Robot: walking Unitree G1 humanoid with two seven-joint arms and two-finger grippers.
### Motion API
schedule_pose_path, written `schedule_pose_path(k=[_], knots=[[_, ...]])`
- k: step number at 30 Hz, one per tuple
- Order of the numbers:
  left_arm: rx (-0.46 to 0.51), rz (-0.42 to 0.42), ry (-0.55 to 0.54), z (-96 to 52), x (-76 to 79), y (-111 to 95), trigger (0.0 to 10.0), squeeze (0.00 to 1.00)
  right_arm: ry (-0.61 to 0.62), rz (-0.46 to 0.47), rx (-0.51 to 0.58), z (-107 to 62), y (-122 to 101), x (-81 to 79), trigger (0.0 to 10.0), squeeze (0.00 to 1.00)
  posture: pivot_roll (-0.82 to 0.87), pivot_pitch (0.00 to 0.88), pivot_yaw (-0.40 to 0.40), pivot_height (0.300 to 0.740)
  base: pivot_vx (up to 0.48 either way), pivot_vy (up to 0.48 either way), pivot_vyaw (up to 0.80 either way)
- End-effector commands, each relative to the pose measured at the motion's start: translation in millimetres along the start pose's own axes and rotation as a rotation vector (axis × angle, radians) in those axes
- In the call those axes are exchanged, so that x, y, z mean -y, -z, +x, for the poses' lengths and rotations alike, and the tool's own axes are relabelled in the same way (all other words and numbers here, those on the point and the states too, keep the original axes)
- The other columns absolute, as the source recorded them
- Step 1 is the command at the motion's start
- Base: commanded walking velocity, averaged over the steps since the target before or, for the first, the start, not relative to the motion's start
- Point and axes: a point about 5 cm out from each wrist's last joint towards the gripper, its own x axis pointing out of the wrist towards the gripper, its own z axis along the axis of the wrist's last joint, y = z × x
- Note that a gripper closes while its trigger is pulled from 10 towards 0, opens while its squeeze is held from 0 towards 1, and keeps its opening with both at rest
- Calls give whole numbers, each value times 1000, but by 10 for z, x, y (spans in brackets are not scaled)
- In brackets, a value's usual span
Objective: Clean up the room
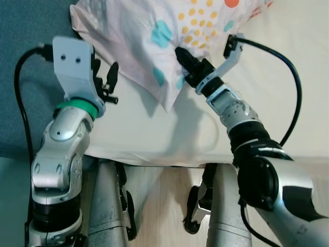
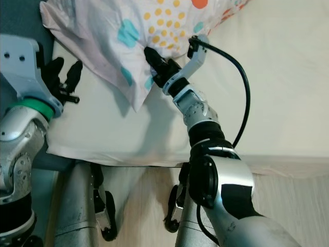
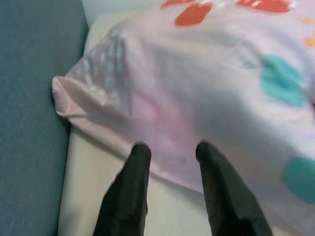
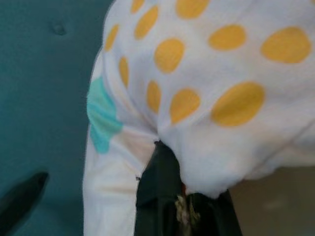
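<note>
A pale pink pillow (image 1: 149, 31) with teal and orange dots lies at the head of a cream mattress (image 1: 154, 128). My right gripper (image 1: 183, 57) is shut on the pillow's lower edge, and the cloth bunches around its fingers (image 4: 160, 191). My left gripper (image 1: 104, 77) is open just short of the pillow's left corner (image 3: 74, 98). Its two black fingers (image 3: 133, 187) hover over the sheet without touching the cloth.
A teal padded headboard (image 1: 25, 77) runs along the left of the mattress. The bed's front edge (image 1: 164, 162) lies just ahead of my legs, with light wood floor (image 1: 169, 206) below. Black cables (image 1: 288, 67) loop off both wrists.
</note>
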Motion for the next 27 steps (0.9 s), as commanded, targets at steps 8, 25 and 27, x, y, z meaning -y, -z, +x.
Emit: schedule_pose_path(k=[8, 25, 27], knots=[[78, 0, 42, 221, -90, -115, 10000, 0, 134, -93, 108, -713, -234, -33, 0, 0, -67, 248, 64, 545, 0, 0, 0], [117, 0, 114, 477, -1, -65, 10000, 0, 455, -373, 429, -1861, -1014, -353, 0, 0, -170, 196, 109, 545, 0, 0, 0], [117, -4, 121, 495, 29, -39, 10000, 0, 448, -247, 351, -1785, -715, -260, 10000, 0, -159, 200, 111, 545, 0, 0, 0]])
